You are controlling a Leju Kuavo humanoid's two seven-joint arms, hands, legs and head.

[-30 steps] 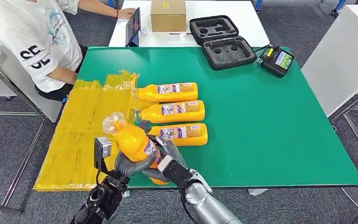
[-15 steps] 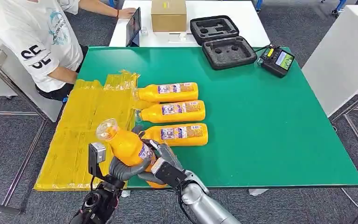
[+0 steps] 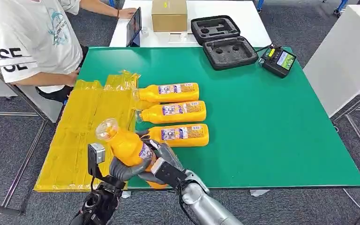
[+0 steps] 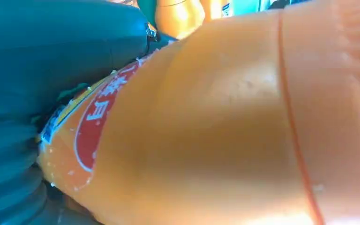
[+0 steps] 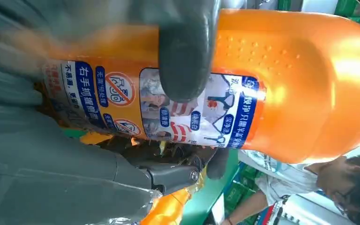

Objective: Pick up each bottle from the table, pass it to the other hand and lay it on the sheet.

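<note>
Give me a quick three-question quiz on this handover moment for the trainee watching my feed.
1. True or false: the held bottle already lies flat on the yellow sheet.
2. How many bottles lie on the green table beside the sheet? A) two B) three C) five
3. Fill in: the caps of the lying bottles point toward the ____.

Key
1. False. It is tilted above the near table edge, cap up and toward the sheet, with both the left hand and the right hand on it.
2. B. The far bottle, middle bottle and near bottle lie side by side.
3. Sheet.
</note>
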